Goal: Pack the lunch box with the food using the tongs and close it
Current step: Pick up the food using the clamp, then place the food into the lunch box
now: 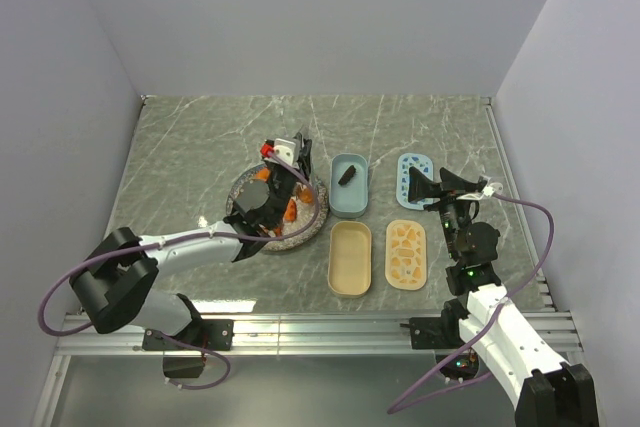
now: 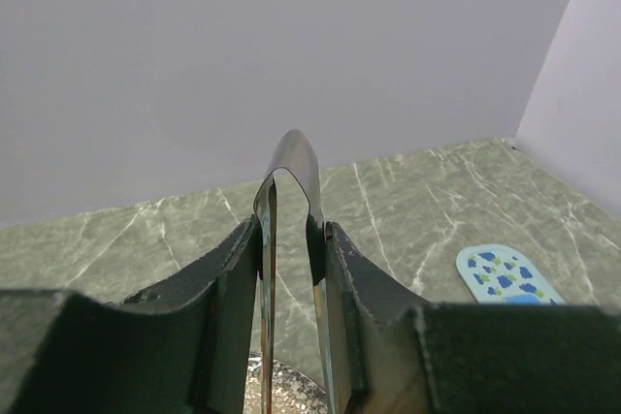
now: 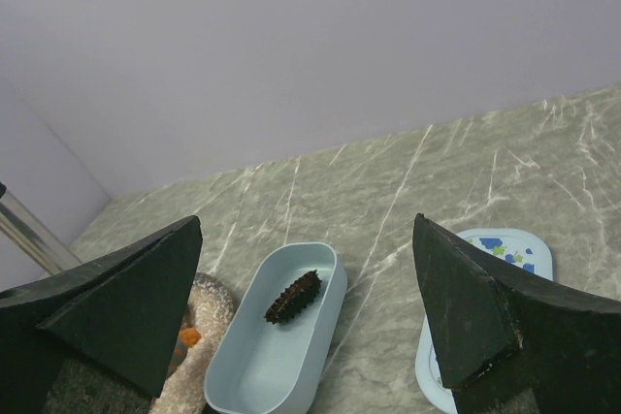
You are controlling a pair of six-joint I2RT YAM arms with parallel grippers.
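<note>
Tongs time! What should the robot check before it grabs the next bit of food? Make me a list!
1. Grip on the tongs: ok, the left gripper pinches both blades.
2. Food on the plate: ok, orange chunks show.
3. Tong tips around a chunk: cannot tell, hidden under the gripper.
4. Room in the blue tub: ok, open, only one dark piece inside.
5. Right gripper out of the way: ok, open, empty, by the blue lid.

Marble table [image 1: 200,137] bears plate [image 1: 288,244], two tubs [image 1: 348,202] [image 1: 350,259], two lids [image 1: 414,175] [image 1: 406,253].
</note>
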